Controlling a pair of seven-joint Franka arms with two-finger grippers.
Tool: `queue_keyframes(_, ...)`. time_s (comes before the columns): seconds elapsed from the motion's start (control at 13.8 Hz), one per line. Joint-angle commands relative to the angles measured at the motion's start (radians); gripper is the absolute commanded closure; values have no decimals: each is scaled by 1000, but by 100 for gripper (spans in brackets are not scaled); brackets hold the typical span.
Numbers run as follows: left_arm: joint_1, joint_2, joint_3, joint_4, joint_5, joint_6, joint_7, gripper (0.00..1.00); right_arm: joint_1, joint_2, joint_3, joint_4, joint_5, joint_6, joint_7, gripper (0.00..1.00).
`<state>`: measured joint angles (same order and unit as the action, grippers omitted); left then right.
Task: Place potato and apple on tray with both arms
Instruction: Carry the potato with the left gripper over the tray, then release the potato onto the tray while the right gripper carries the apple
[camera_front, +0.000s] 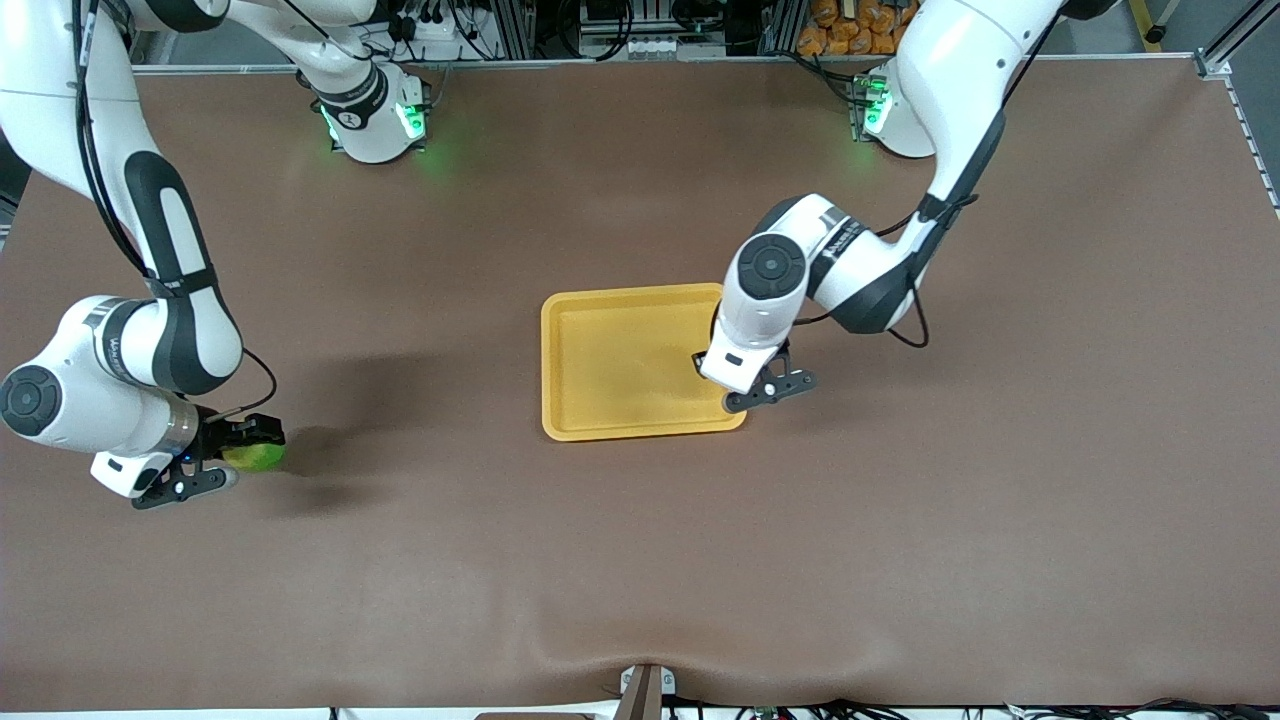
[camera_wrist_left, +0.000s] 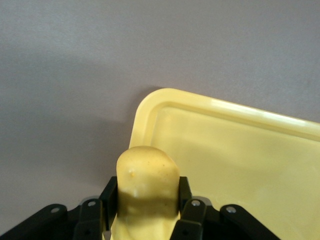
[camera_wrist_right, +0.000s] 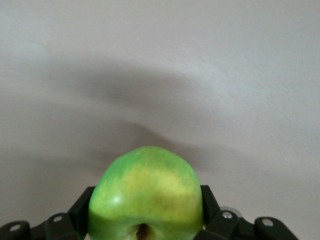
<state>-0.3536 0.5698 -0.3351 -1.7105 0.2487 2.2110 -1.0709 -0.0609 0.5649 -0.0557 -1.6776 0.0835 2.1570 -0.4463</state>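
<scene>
From the front camera, the shallow rectangular yellow-orange plastic tray (camera_front: 620, 362) with its raised rim lies mid-table on the brown table cover (camera_front: 1000, 480). The left arm (camera_front: 940, 130) reaches down so that the left gripper (camera_front: 728, 388) hangs over the tray's corner toward that arm's end of the table; its wrist hides what it carries from this angle. Well apart, toward the right arm's end of the table, the right gripper (camera_front: 232, 455) is clamped on the small round bright green apple (camera_front: 256, 456), low over the cover, though whether the fruit is lifted clear or resting there I cannot tell.

The left wrist view fills the gap: the gripper's black fingers (camera_wrist_left: 186, 200) pinch the pale yellow oblong potato (camera_wrist_left: 147, 187) across its width, its rounded end pointing out over the tray's corner, probably lined up for a release inside the rim.

The right wrist view shows the apple (camera_wrist_right: 146, 195) squeezed between two black fingers (camera_wrist_right: 82, 207), stem dimple facing the camera, only bare cover under it. The apple seems to have the whole carry to the tray ahead.
</scene>
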Motion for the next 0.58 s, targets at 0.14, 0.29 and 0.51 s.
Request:
queue_keyframes(0.14, -59, 82, 8, 71, 95, -27, -76, 95, 1, -56, 104, 140, 16, -265, -81, 88)
queue_keyframes(0.29, -79, 108, 10, 77, 139, -27, -92, 94, 3, -54, 195, 193, 18, -304, -127, 88)
queue_keyframes(0.51, -94, 133, 8, 77, 193, -25, -115, 91, 15, -45, 318, 199, 16, -286, -141, 88)
